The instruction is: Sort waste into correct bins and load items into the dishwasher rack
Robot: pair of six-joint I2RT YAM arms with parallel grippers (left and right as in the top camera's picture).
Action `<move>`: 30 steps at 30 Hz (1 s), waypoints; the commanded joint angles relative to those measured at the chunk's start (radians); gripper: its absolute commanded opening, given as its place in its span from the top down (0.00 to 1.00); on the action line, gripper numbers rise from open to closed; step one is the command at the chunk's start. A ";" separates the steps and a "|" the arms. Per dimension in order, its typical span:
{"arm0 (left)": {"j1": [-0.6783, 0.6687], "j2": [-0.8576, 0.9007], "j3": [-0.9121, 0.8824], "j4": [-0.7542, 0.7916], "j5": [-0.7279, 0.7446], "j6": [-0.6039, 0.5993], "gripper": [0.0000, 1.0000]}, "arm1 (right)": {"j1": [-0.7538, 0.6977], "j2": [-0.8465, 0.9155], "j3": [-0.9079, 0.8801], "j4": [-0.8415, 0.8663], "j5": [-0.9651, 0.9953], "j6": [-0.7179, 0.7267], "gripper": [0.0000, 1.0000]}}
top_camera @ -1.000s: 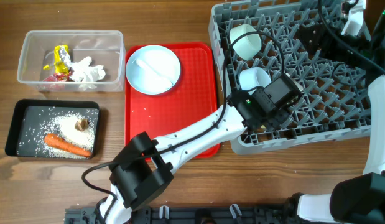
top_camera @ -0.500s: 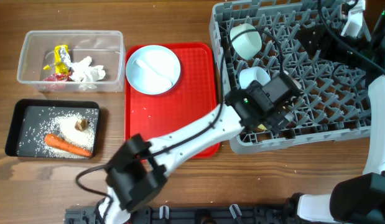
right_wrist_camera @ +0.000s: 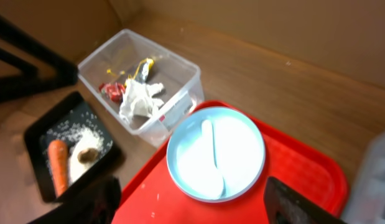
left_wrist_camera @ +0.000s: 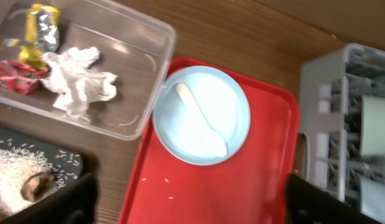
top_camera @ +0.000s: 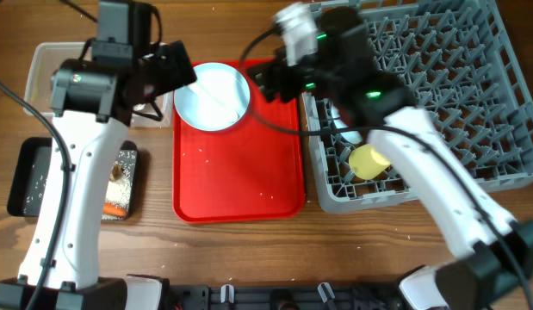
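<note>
The light blue plate (top_camera: 213, 96) sits at the top of the red serving tray (top_camera: 236, 172) with the white spoon (left_wrist_camera: 201, 119) lying in it. My left gripper (top_camera: 171, 76) hovers open at the plate's left edge. My right gripper (top_camera: 270, 82) hovers open at its right edge. Both are empty. The grey rack (top_camera: 438, 69) holds the yellow cup (top_camera: 369, 161) on its side and two pale bowls (left_wrist_camera: 375, 124). The clear tub (left_wrist_camera: 86, 62) holds the napkin (left_wrist_camera: 77, 86) and the yellow (left_wrist_camera: 40, 25) and red (left_wrist_camera: 12, 68) wrappers. The black tray (right_wrist_camera: 74, 146) holds the carrot (right_wrist_camera: 57, 167), rice and brown scrap (left_wrist_camera: 37, 185).
A few rice grains lie on the red tray's floor (left_wrist_camera: 170, 182). My left arm crosses over the black tray and tub in the overhead view. My right arm runs over the rack's left side, hiding the bowls there.
The left arm has left the rack and swung to the plate's left side. The right arm has come across to the plate's right side. The yellow cup now lies uncovered in the rack.
</note>
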 commanded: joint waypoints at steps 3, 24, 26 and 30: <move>0.242 0.014 -0.005 -0.006 0.038 -0.072 0.00 | 0.080 0.297 0.044 0.103 0.145 -0.249 0.26; 0.293 0.016 -0.006 -0.051 0.047 -0.061 0.00 | 0.078 0.524 0.100 -0.055 0.221 -0.252 0.16; 0.293 0.016 -0.006 -0.053 0.047 -0.061 0.00 | 0.078 0.505 0.100 -0.025 0.200 -0.252 0.20; 0.294 0.016 -0.006 -0.053 0.047 -0.061 0.00 | 0.078 0.535 0.100 -0.014 0.180 -0.257 0.29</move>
